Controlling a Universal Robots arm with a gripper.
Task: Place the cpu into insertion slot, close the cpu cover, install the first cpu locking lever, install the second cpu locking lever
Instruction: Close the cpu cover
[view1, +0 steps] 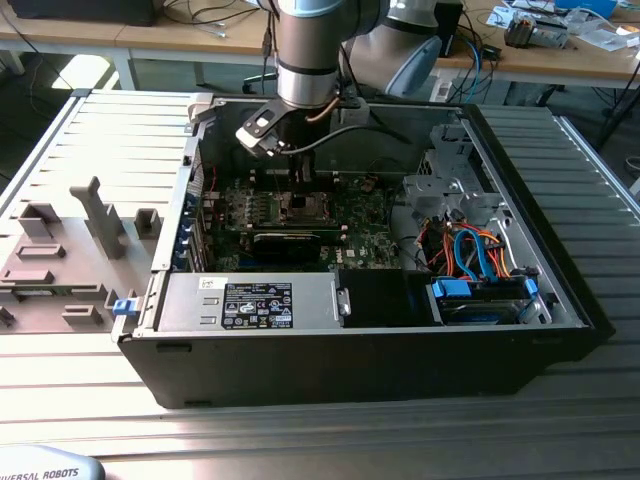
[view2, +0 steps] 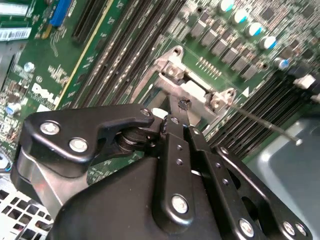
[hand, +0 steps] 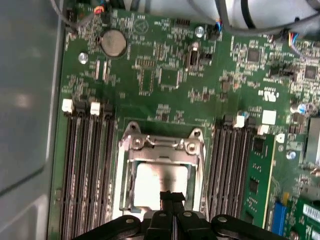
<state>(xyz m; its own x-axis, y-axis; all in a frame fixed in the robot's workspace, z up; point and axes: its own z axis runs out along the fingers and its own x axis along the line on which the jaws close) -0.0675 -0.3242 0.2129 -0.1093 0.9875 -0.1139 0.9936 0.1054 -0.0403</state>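
First wrist view shows me the cpu (hand: 152, 182) in the insertion slot (hand: 125, 195) under the closed cpu cover (hand: 160, 144), mid-frame in the exterior view, with the gripper (hand: 172, 197) clenched empty above; I judge lever-latching is in hand, needing careful hooking.

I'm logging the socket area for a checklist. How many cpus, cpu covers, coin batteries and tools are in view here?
cpu: 1
cpu cover: 1
coin battery: 1
tool: 0
Total: 3
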